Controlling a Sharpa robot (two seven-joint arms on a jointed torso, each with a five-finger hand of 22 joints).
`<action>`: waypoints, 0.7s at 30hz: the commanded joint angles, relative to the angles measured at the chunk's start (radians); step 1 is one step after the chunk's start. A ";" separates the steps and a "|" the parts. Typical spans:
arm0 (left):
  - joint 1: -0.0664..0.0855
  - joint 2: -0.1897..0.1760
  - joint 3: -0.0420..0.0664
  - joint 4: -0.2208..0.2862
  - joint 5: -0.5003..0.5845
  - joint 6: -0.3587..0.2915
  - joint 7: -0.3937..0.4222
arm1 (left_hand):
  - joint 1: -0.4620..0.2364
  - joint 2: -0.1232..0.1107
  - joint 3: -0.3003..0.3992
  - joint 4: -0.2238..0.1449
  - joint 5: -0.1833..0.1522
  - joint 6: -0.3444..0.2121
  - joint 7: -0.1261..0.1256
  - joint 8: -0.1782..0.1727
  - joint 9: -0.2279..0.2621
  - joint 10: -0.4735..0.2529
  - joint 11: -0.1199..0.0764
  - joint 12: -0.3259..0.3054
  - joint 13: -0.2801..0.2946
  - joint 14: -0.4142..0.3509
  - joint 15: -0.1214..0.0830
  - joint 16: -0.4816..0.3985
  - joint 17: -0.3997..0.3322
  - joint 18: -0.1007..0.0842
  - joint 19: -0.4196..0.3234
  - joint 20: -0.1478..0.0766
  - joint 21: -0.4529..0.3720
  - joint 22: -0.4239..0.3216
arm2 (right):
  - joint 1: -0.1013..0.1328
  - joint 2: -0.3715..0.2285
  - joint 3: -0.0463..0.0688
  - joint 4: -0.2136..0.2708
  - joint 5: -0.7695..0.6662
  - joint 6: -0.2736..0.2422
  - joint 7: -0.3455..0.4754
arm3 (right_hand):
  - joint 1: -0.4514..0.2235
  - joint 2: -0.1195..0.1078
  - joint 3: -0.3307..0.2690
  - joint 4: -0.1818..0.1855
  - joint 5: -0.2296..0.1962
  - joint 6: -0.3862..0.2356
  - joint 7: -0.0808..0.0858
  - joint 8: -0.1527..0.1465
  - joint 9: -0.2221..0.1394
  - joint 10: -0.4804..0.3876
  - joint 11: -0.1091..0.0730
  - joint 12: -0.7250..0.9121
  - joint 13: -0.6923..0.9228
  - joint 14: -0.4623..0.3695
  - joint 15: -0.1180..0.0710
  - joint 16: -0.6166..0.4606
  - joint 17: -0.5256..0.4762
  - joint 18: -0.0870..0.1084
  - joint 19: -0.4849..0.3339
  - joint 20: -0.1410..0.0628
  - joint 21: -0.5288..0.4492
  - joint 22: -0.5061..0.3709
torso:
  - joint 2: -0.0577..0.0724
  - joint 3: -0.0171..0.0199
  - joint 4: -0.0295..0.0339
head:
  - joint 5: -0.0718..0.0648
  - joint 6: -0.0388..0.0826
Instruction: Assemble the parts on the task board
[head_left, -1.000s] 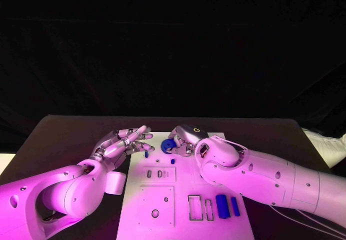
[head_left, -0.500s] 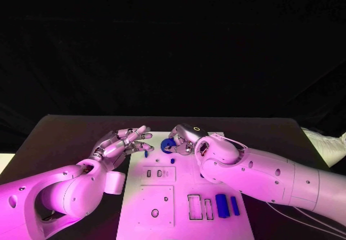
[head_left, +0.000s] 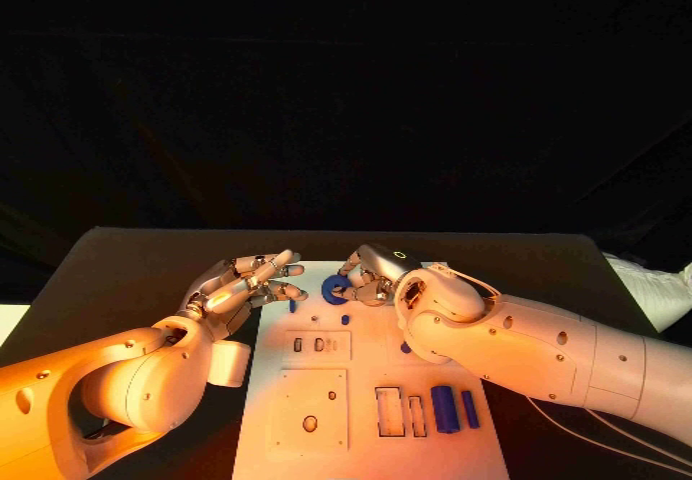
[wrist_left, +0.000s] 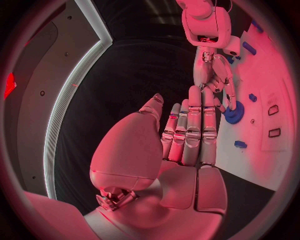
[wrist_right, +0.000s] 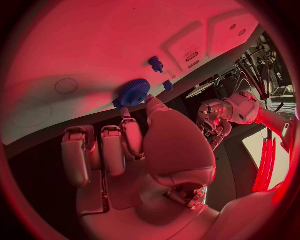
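Observation:
The white task board (head_left: 361, 425) lies in the middle of the table. My right hand (head_left: 381, 276) reaches to the board's far left part and pinches a blue gear (head_left: 335, 290) at its fingertips. In the right wrist view the gear (wrist_right: 133, 92) sits right against the board (wrist_right: 94, 45), with fingertips (wrist_right: 127, 116) at its rim. My left hand (head_left: 242, 284) hovers at the board's far left edge, fingers stretched out, holding nothing. The left wrist view shows that hand (wrist_left: 187, 135) flat, and the gear (wrist_left: 234, 114) beyond it under the right hand (wrist_left: 215, 75).
Small blue pegs (head_left: 345, 320) (head_left: 293, 307) stand near the gear. Two blue bars (head_left: 444, 408) (head_left: 470, 408) lie at the board's near right beside rectangular slots (head_left: 389, 412). A square plate with holes (head_left: 312, 398) sits at the near left. Black table (head_left: 130, 270) surrounds the board.
The right hand keeps its hold of the gear at the same spot, with its wrist shifted only slightly. The left hand has not moved.

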 joint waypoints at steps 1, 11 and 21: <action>0.001 -0.001 0.001 0.004 0.001 0.005 0.003 | 0.003 0.009 -0.002 -0.002 -0.005 -0.003 0.006 -0.005 -0.001 -0.001 0.004 -0.004 -0.001 -0.005 -0.001 0.002 0.001 0.008 -0.007 0.001 0.005 0.002 | -0.008 -0.008 -0.005 0.003 -0.011 -0.022 0.025 | 0.000 -0.005 -0.005 -0.005 0.003 0.004 0.003 -0.002 -0.003 0.008 0.002 0.006 0.051 0.070 -0.006 0.005 0.092 -0.014 0.037 -0.002 0.005 0.173 | 0.000 -0.0001 0.0000 | 0.000 -0.001; 0.001 -0.003 0.001 0.004 0.001 0.004 0.003 | 0.003 0.010 -0.002 -0.002 -0.005 -0.004 0.006 -0.006 -0.001 -0.002 0.004 -0.005 -0.002 -0.005 -0.001 0.002 0.002 0.008 -0.008 0.002 0.006 0.002 | -0.016 -0.029 -0.005 0.025 -0.029 -0.100 0.092 | 0.006 -0.010 -0.008 -0.007 0.001 0.002 0.003 -0.006 -0.004 0.009 0.002 0.008 0.052 0.071 -0.006 0.008 0.099 -0.015 0.040 -0.002 0.007 0.177 | 0.000 0.0002 0.0004 | 0.001 -0.004; 0.001 -0.004 0.001 0.002 0.001 0.004 0.003 | 0.003 0.010 -0.002 -0.002 -0.005 -0.005 0.007 -0.007 -0.001 -0.004 0.005 -0.005 -0.002 -0.006 0.000 0.002 0.003 0.008 -0.009 0.002 0.006 0.003 | -0.024 -0.051 -0.004 0.041 -0.027 -0.133 0.110 | 0.008 -0.011 -0.009 -0.008 0.000 0.003 0.003 -0.006 -0.004 0.009 0.002 0.009 0.053 0.072 -0.006 0.009 0.101 -0.016 0.043 -0.002 0.009 0.181 | 0.000 0.0004 0.0009 | 0.003 -0.006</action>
